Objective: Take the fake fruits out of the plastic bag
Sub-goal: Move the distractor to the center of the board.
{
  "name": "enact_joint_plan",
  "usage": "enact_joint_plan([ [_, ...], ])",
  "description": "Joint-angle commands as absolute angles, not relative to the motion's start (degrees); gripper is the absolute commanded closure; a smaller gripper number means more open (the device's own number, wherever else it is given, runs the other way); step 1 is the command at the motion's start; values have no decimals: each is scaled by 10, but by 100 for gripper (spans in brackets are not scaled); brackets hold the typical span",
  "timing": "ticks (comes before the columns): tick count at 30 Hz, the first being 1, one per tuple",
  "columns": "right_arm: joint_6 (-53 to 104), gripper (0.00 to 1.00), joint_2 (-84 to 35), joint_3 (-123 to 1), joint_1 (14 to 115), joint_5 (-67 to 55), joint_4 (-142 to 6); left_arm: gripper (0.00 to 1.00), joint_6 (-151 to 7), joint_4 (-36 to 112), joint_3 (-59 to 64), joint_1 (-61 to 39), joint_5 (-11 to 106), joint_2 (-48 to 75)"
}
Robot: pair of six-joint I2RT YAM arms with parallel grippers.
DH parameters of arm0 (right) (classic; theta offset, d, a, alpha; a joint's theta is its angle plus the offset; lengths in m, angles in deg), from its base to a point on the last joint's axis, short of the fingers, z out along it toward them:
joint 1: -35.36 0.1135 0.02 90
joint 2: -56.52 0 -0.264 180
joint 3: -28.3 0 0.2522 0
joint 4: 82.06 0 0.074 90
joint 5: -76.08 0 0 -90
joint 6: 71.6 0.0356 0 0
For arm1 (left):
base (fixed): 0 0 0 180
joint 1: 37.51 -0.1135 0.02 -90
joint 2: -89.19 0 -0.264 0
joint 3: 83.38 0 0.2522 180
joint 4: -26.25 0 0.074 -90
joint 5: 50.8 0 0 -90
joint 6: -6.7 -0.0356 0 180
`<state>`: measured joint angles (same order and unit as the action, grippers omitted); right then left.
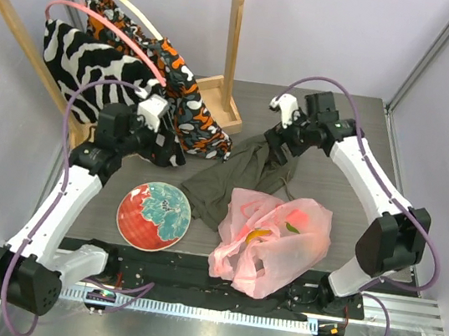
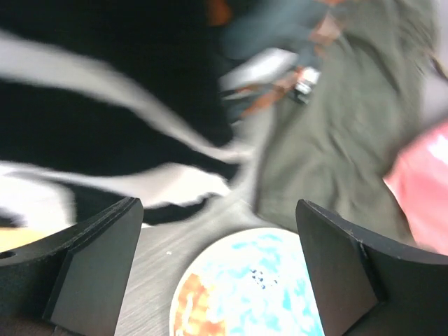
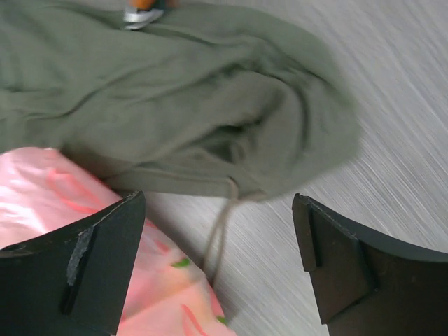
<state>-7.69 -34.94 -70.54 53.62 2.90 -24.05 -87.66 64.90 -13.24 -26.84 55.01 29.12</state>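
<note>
top: plastic bag [image 1: 272, 247] slumped near-centre on bench [image 1: 256, 101], fake fruits [image 1: 258, 235] showing through it, none out, all removal left | left wrist: left fingers [image 2: 98, 273] wide apart, empty, over plate [image 2: 245, 294] | right wrist: right fingers [image 3: 336, 259] wide apart, empty, above olive cloth [image 3: 210, 105] beside bag

The top view looks down from high behind the near edge over the whole counter [image 1: 260, 101]; both wrist views hang close, facing down, sharing the olive cloth [image 1: 231, 177] and pink bag [image 1: 281, 244].
</note>
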Motion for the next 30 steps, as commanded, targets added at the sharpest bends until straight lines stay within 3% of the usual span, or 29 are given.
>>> enact_joint_plan([
  [1, -105, 12, -390, -723, 561, 60, -245, 7, -952, 706, -106, -221, 584, 302],
  [6, -145, 50, -494, -766, 583, 71, -248, 22, -969, 731, -84, -214, 583, 298],
  [7, -169, 55, -515, -783, 586, 76, -222, 35, -974, 737, -80, -215, 587, 297],
  [8, -180, 64, -563, -820, 587, 83, -205, 41, -980, 741, -79, -215, 587, 294],
  [9, -191, 67, -584, -840, 588, 85, -171, 46, -983, 745, -77, -214, 588, 293],
  [10, -211, 70, -608, -858, 588, 86, -155, 62, -988, 751, -76, -214, 591, 290],
  [13, -232, 72, -673, -901, 590, 58, -129, 82, -992, 753, -79, -214, 590, 291],
  [14, -228, 75, -686, -908, 588, 40, -133, 84, -995, 753, -79, -213, 589, 291],
  [15, -221, 80, -719, -915, 587, -16, -146, 85, -1001, 753, -76, -211, 586, 288],
  [18, -159, 84, -776, -990, 539, -56, -149, 82, -1010, 753, -41, -203, 581, 269],
  [23, -98, 85, -864, -1157, 445, -128, -158, 58, -1027, 752, 22, -184, 578, 229],
  [30, -66, 93, -856, -1177, 362, -320, -258, 47, -1054, 739, 58, -129, 562, 194],
])
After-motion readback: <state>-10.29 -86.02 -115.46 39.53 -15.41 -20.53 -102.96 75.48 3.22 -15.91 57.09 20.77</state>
